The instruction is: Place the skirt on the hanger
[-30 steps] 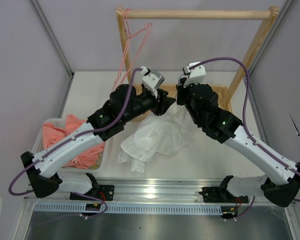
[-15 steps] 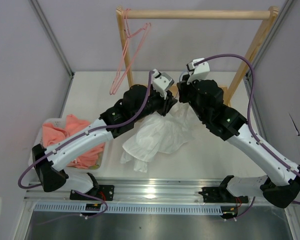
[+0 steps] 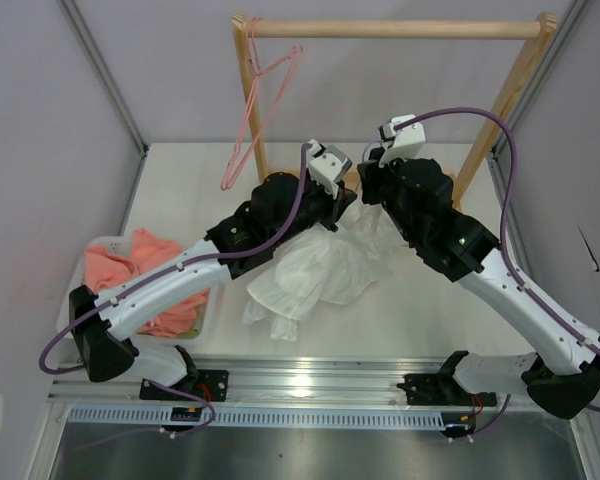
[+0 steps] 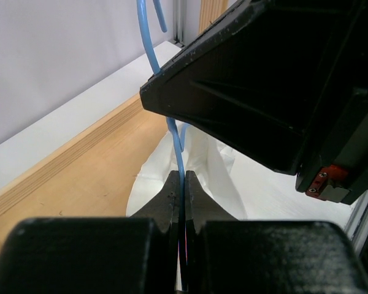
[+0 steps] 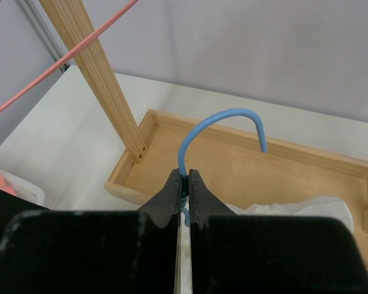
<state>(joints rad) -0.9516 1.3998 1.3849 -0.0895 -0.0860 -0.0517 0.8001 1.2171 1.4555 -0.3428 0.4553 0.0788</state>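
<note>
The white crinkled skirt (image 3: 320, 268) hangs in a bunch below both grippers, its lower part lying on the table. The light-blue wire hanger (image 5: 216, 127) is mostly hidden by the arms in the top view. My right gripper (image 5: 183, 176) is shut on the hanger's neck just below the hook. My left gripper (image 4: 181, 179) is shut on the hanger's blue wire (image 4: 172, 122), with white skirt fabric (image 4: 214, 174) right behind the fingertips. In the top view the left gripper (image 3: 340, 205) and right gripper (image 3: 365, 190) meet above the skirt.
A wooden rack (image 3: 390, 30) with a wooden base tray (image 5: 282, 177) stands at the back. A pink wire hanger (image 3: 265, 100) hangs at the rail's left end. A white basket (image 3: 85, 275) with salmon-pink cloth (image 3: 150, 265) sits at the left.
The left gripper has moved right and down a little; the right gripper has barely moved. The skirt has barely moved. The pink hanger has swung.
</note>
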